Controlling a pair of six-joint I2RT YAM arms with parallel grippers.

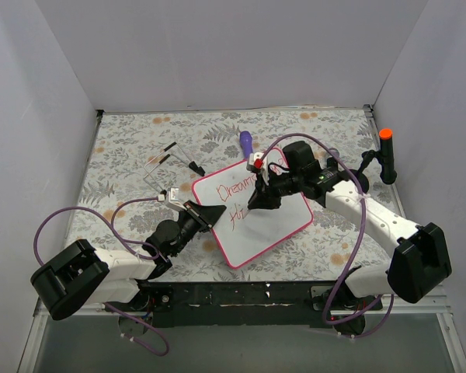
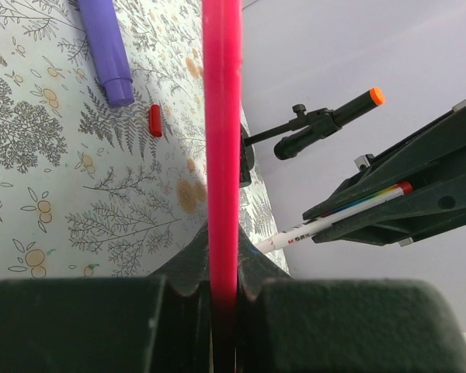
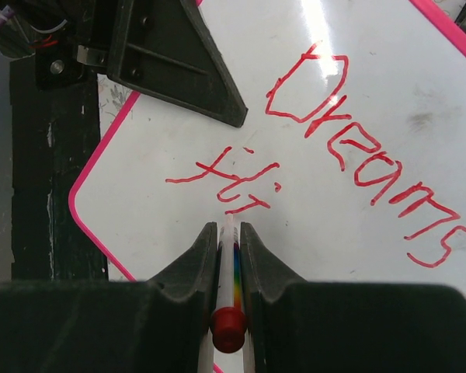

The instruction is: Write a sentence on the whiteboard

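Only close-up, whole sentence (image 3: 335,155) legible, overhead half-hidden.

From above, the right gripper (image 1: 254,205) covers part of the sentence (image 1: 231,189), but you can still read the rest. In your right wrist view the whiteboard (image 3: 155,225) runs off the top and right edges, the second line reads 'Hi', and the jaws hide most of the marker (image 3: 228,256). Your left wrist view gives only the board's frame edge-on, blurred near the lens; the purple stick (image 2: 107,47) is cut off at the top.
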